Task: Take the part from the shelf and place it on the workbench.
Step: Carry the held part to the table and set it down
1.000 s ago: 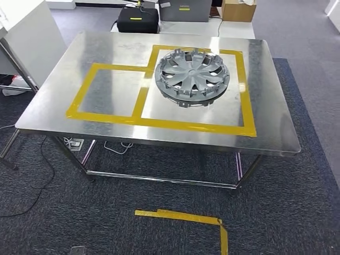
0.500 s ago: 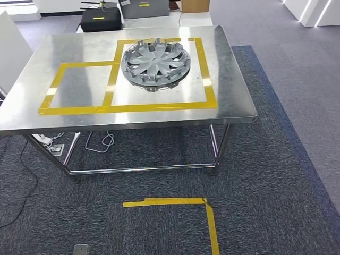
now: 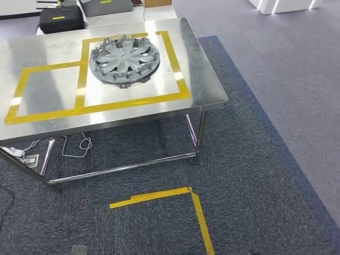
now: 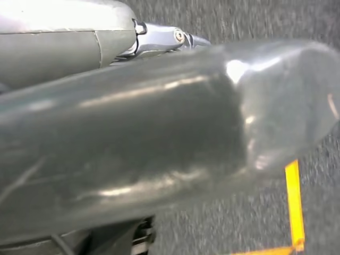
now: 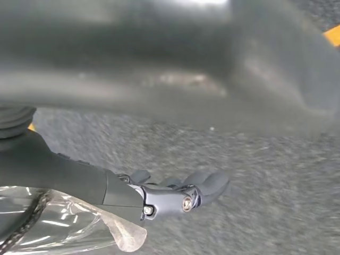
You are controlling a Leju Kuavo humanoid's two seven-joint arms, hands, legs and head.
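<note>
Grey plastic wheel cover [image 3: 124,59] with spoked face lies flat on the polished steel counter [image 3: 200,79], inside the larger yellow tape rectangle [image 3: 175,59], near the counter's far side. A smaller taped rectangle [image 3: 18,98] sits just beside it, bare.

Right hand [image 5: 188,191] hangs over the carpet, dark fingers loosely extended, holding nothing. Left hand [image 4: 160,40]: grey cover and a metal joint visible, fingers hidden behind a blurred translucent part, so cannot tell how far open it is or whether it holds anything.

Judgement: one part is placed; the head view is angled off toward the counter's right corner, so the robot looks to be away from the counter, not reaching.

Risks: any walking close to the counter could knock a leg or edge and slide the wheel cover over the tape line. A second part set down blind could land on the first. The shiny top gives little friction.

Surroundings: dark grey carpet [image 3: 260,175], yellow tape corner mark [image 3: 192,194] on the floor in front of the counter, cables [image 3: 76,143] underneath, black case [image 3: 60,20] and boxes behind, lighter floor to the right.
</note>
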